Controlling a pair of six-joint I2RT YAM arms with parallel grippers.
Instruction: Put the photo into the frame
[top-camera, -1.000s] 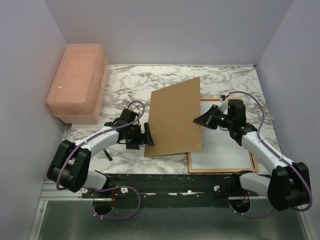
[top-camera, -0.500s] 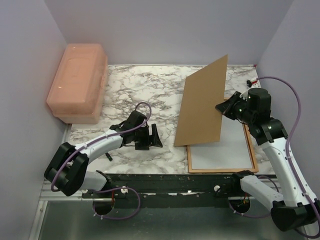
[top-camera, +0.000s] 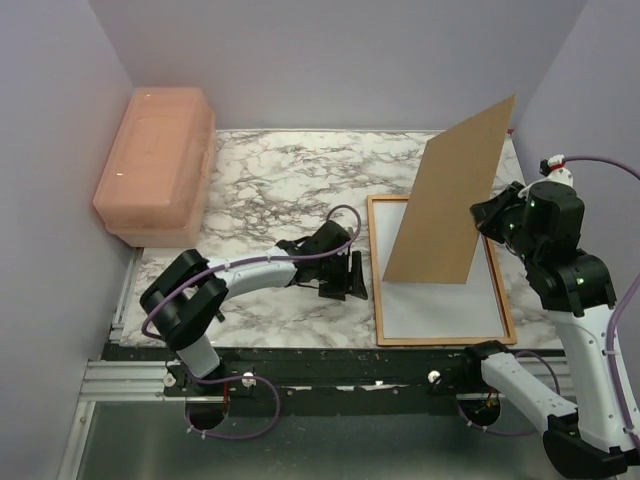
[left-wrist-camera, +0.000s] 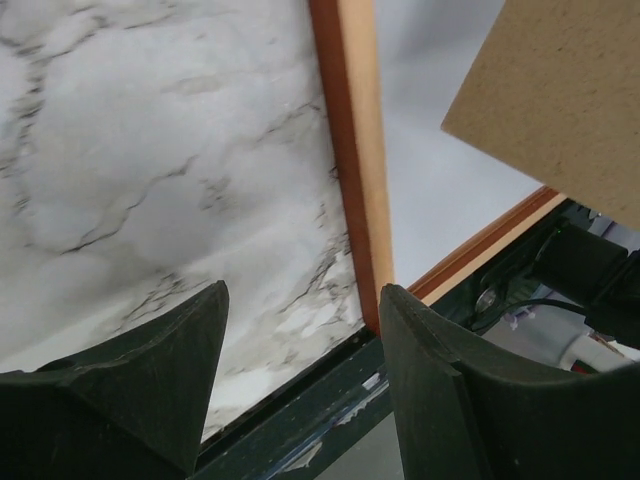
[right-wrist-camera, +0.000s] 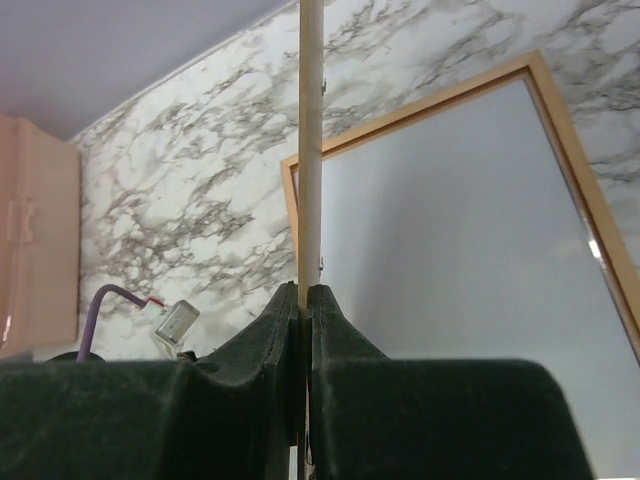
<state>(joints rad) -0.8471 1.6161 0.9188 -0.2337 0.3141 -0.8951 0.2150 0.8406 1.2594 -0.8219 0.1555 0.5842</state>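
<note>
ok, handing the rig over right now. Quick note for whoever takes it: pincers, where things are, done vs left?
Right pincer: shut on the edge of the brown board, holding it tilted up above the frame.
Left pincer: open, empty, low over the table at the frame's left rim.
Frame: flat, wood side up, white sheet inside. It may be the photo face down; can't confirm.
Done: board is up off the frame.
Left: check photo is seated, refit board.
</note>
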